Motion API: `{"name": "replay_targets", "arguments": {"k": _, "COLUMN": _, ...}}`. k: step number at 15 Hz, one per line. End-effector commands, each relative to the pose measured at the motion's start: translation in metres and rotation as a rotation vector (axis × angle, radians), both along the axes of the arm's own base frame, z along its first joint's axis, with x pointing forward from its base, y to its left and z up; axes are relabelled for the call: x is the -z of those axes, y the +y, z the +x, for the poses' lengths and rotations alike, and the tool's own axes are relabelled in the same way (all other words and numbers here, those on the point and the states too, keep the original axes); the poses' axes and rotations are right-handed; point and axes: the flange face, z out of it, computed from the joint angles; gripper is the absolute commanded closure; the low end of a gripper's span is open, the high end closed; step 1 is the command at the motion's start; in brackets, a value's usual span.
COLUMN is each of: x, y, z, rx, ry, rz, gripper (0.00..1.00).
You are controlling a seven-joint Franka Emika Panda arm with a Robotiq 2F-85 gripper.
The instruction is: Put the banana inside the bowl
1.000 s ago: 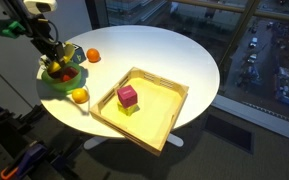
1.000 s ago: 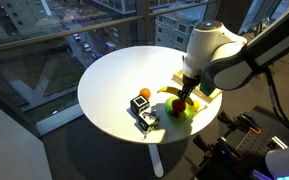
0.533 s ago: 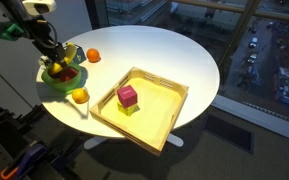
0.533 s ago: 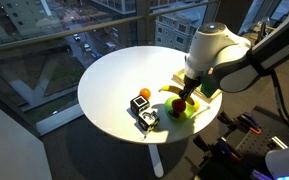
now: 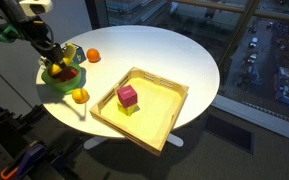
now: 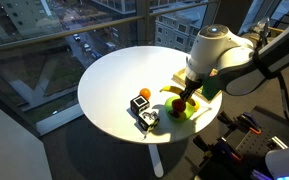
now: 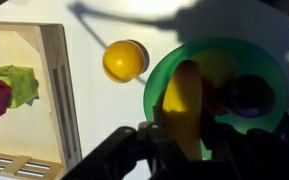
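Note:
The yellow banana lies between my gripper's fingers in the wrist view, its far end over the green bowl. The gripper is shut on the banana, low over the bowl. A dark round object and something red sit inside the bowl. In both exterior views the gripper is at the bowl near the table edge, and the banana sticks out sideways from the fingers.
A large square wooden tray holds a magenta cube on a green piece. Two orange fruits lie near the bowl; one also shows in the wrist view. A black-and-white object stands on the round white table.
The arm has shifted very slightly. The banana stays in the gripper over the bowl.

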Motion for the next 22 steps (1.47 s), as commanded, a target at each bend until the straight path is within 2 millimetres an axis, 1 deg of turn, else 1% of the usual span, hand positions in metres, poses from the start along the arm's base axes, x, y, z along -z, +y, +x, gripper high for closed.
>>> {"name": "replay_targets", "arguments": {"k": 1, "x": -0.003, "y": 0.003, "z": -0.008, "rx": 0.003, "ry": -0.030, "rz": -0.005, "gripper": 0.87}}
{"name": "replay_targets", "arguments": {"k": 11, "x": 0.003, "y": 0.008, "z": -0.014, "rx": 0.007, "ry": -0.085, "rz": -0.031, "gripper": 0.87}}
{"name": "replay_targets", "arguments": {"k": 22, "x": 0.024, "y": 0.009, "z": -0.022, "rx": 0.021, "ry": -0.072, "rz": -0.041, "gripper": 0.87}}
